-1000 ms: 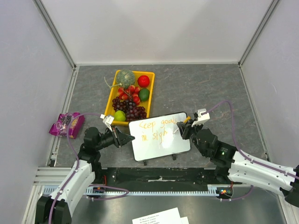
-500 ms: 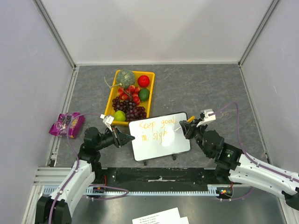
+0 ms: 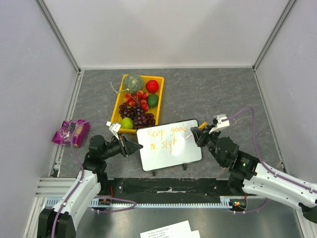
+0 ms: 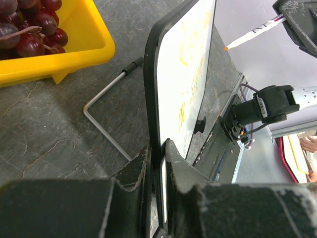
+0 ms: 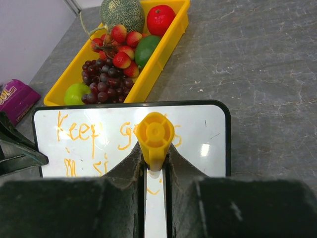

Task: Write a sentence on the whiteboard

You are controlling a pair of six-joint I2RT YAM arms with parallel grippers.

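The whiteboard (image 3: 171, 151) stands tilted on the table in front of the yellow tray. The sentence (image 3: 163, 138) is in orange letters in two lines, roughly "Keep goal / in sigh". My left gripper (image 3: 136, 147) is shut on the whiteboard's left edge; the left wrist view shows its black frame (image 4: 151, 99) between the jaws. My right gripper (image 3: 199, 134) is shut on a white marker (image 3: 190, 137) with an orange-yellow end (image 5: 154, 135), over the board's right part (image 5: 208, 134). The marker's tip (image 4: 227, 48) sits just off the board's face.
The yellow tray (image 3: 117, 101) with melon, grapes, apples and strawberries stands behind the board. A purple snack packet (image 3: 72, 132) lies far left. A bent metal support rod (image 4: 106, 124) sits behind the board. Printed paper sheets (image 3: 168, 230) lie below the front rail.
My right arm has risen slightly, and the marker is still by the last letters. The left arm and the board have stayed still.
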